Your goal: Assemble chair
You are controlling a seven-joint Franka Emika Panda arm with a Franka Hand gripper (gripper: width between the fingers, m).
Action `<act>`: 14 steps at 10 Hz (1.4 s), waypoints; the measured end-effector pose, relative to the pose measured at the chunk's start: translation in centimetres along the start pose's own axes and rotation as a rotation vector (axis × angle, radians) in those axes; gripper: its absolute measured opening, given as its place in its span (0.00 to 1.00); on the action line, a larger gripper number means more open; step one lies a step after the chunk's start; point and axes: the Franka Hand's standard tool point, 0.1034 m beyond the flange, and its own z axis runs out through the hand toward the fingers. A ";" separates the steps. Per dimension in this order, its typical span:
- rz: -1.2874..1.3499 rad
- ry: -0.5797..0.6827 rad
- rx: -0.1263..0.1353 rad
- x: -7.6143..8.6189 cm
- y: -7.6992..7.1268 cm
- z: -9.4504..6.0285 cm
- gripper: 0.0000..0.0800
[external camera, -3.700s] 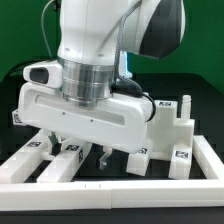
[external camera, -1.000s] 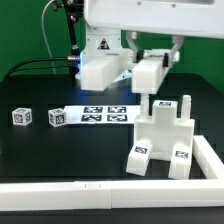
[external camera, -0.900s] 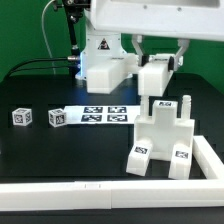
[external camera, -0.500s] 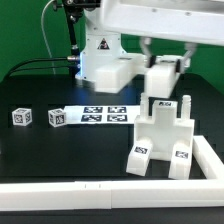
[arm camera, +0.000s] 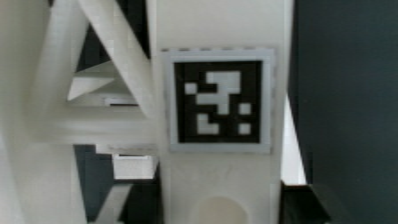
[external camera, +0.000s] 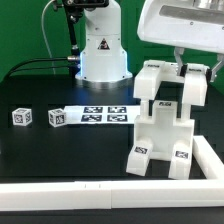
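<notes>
In the exterior view the tool [external camera: 197,66] hangs at about two o'clock. Its dark fingers [external camera: 180,55] are clenched on the upright at the three o'clock end of a white chair part [external camera: 160,85], so it is grasping that piece. The chair part is a blocky open frame held clear of the desk [external camera: 40,85] and tilted slightly. Its lower edge sits just over the top of the chair body [external camera: 160,138]; whether the two touch cannot be told. The chair body stands upright on the desk at about four o'clock. It is a chunky stepped white block with square tags on its back and on its two front feet. A long white rail [external camera: 80,187] runs across the six o'clock edge and turns up along the three o'clock side, just beside the chair body. The marker board [external camera: 98,113] lies flat near the centre. A tagged cube [external camera: 55,118] sits at its nine o'clock end, and a second small cube [external camera: 20,116] lies farther out toward nine o'clock, apart from it. The arm's white pedestal [external camera: 100,50] stands at twelve o'clock behind the marker board. The wrist view is filled by a white piece close to the lens that carries a black-and-white tag [arm camera: 217,100], slightly blurred. White struts and the dark desk show behind it.
</notes>
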 end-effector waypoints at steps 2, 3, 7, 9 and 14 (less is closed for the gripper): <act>-0.014 0.008 0.003 -0.3 0.3 0.8 0.36; -0.010 0.015 0.006 -0.1 0.4 0.9 0.36; 0.047 0.018 0.037 0.4 0.6 0.9 0.36; 0.045 0.021 0.035 0.6 0.6 0.7 0.36; 0.190 0.001 0.089 0.2 0.5 0.8 0.36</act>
